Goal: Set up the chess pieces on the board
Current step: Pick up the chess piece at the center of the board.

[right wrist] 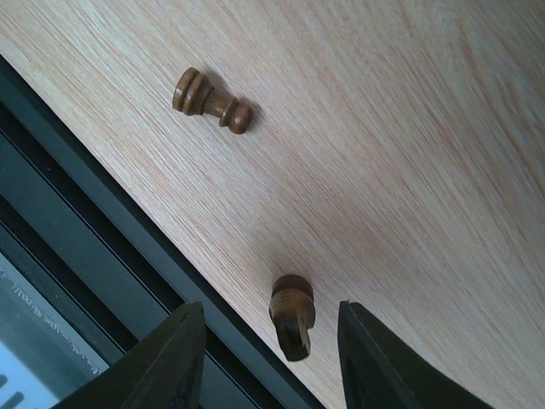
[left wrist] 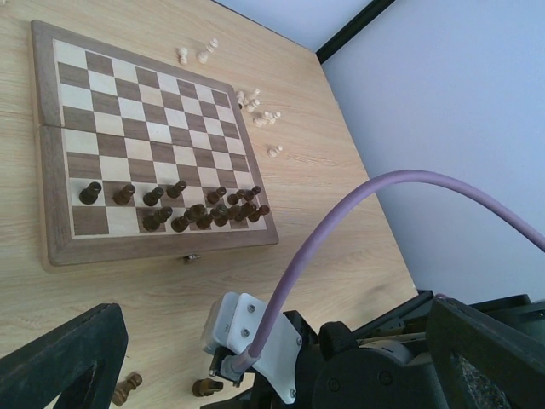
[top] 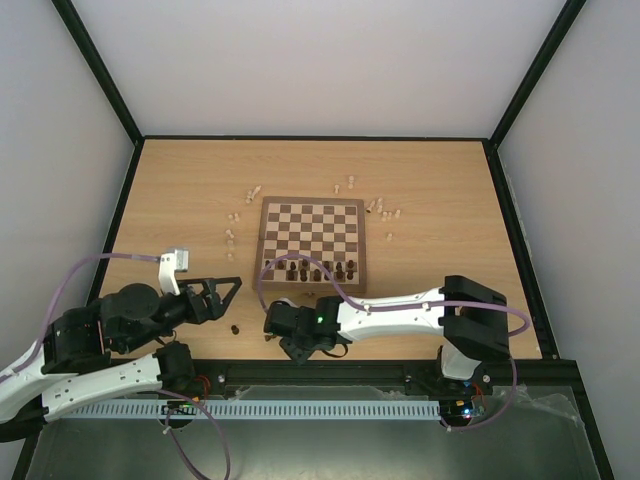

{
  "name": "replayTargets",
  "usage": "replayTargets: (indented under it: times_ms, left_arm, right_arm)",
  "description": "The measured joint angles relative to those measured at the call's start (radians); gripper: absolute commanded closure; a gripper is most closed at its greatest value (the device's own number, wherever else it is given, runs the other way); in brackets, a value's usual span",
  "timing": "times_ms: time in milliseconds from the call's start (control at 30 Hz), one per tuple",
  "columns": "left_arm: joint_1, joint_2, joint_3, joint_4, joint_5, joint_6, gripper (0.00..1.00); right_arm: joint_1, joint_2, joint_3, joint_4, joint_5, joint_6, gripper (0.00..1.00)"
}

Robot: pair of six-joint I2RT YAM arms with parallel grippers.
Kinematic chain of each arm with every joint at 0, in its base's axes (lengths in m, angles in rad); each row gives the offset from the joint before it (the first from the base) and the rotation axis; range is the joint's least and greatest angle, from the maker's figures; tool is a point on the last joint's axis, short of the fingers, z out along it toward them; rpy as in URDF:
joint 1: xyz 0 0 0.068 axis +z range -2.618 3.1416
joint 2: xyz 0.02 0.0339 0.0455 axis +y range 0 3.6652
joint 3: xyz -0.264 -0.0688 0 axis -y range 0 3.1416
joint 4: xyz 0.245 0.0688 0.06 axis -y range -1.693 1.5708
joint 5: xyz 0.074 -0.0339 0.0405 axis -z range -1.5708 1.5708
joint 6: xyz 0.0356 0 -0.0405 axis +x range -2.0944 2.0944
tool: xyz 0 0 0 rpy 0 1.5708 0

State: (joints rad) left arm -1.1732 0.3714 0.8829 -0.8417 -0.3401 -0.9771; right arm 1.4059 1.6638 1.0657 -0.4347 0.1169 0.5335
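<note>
The board [top: 360, 240] lies mid-table, with several dark chess pieces [top: 318, 270] standing on its near two rows; they also show in the left wrist view [left wrist: 183, 213]. Cream pieces [top: 232, 228] lie scattered off the board, left, behind and right [top: 384, 210]. My right gripper [right wrist: 268, 308] is open, low over the table's near edge, its fingers either side of a dark knight-like piece [right wrist: 292, 315] without touching it. A dark pawn [right wrist: 211, 100] lies on its side farther off. My left gripper [top: 226, 292] is open and empty, left of the board's near corner.
The table's black near edge rail [right wrist: 102, 213] runs right beside the right gripper. The right arm's white camera mount and purple cable [left wrist: 247, 336] sit between my left fingers in the left wrist view. Black frame posts and white walls bound the table.
</note>
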Motion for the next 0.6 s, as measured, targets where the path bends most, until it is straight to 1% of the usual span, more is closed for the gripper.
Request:
replayTargets:
  times_ms: [300, 367, 600]
  left_arm:
    - [0.000, -0.018, 0.002, -0.010, -0.004, 0.000, 0.01]
    - [0.000, -0.025, 0.003, -0.011, -0.005, 0.000, 0.01]
    - [0.000, -0.033, 0.003, -0.014, -0.006, 0.000, 0.01]
  right_arm:
    - [0.000, 0.052, 0.034, -0.006, 0.006, 0.002, 0.67]
    - [0.000, 0.057, 0.036, -0.010, 0.009, 0.005, 0.70]
    - [0.001, 0.058, 0.035, -0.021, 0.018, 0.021, 0.74]
